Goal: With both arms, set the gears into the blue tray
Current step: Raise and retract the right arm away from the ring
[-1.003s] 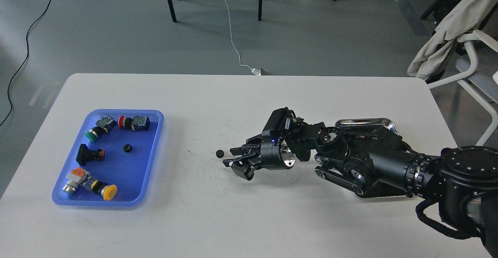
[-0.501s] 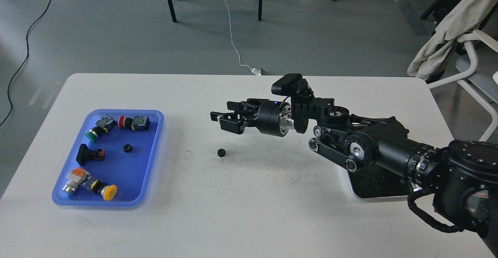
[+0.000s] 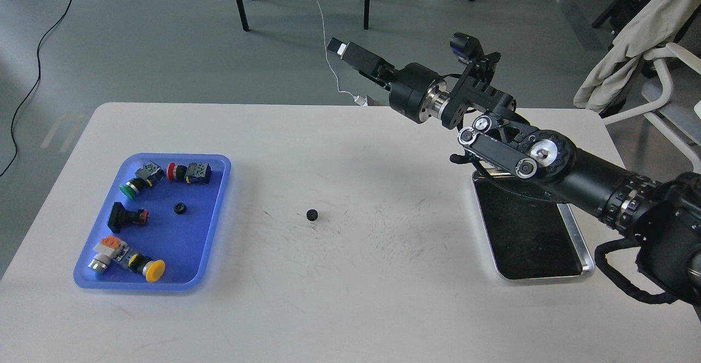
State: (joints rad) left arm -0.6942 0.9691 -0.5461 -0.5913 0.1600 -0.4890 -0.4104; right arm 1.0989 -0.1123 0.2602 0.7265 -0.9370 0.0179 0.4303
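Observation:
One small black gear (image 3: 312,215) lies on the white table, near the middle. A second gear (image 3: 179,208) rests inside the blue tray (image 3: 183,245) at the left. My right arm reaches in from the right and is raised high over the table's far edge. Its gripper (image 3: 342,50) points up and left, far above and behind the loose gear, holding nothing that I can see. Its fingers appear side-on as one dark block, so their spacing does not show. My left arm is out of view.
Several push-button switches (image 3: 188,172) with green, red and yellow caps lie in the blue tray around the gear. A steel tray (image 3: 587,253) with a dark inside sits at the right under my right arm. A chair with cloth stands beyond the table's right corner.
My right gripper has risen from just beside the loose gear to high above the table's far edge, uncovering the steel tray. The gear stays where it was on the table.

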